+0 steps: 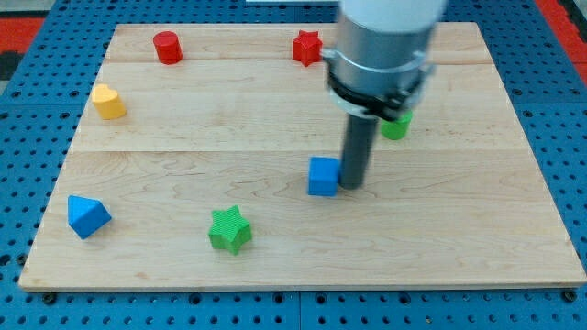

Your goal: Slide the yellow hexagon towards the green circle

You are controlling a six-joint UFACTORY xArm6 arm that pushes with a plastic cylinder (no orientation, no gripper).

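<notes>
The yellow block (108, 102), whose shape is not clear, lies near the wooden board's (459, 238) left edge, well apart from the small green block (396, 126) half hidden behind the arm. The tip (352, 186) touches the blue cube (323, 176) on its right side. The arm carries no pincer, only the rod.

Pale wood-grain bench (275, 247) sitting on blue perforated base (18, 183). Showing: red cylinder (167, 47), red star (307, 47), yellow block (108, 102), blue cube (323, 176), green star (229, 229).
</notes>
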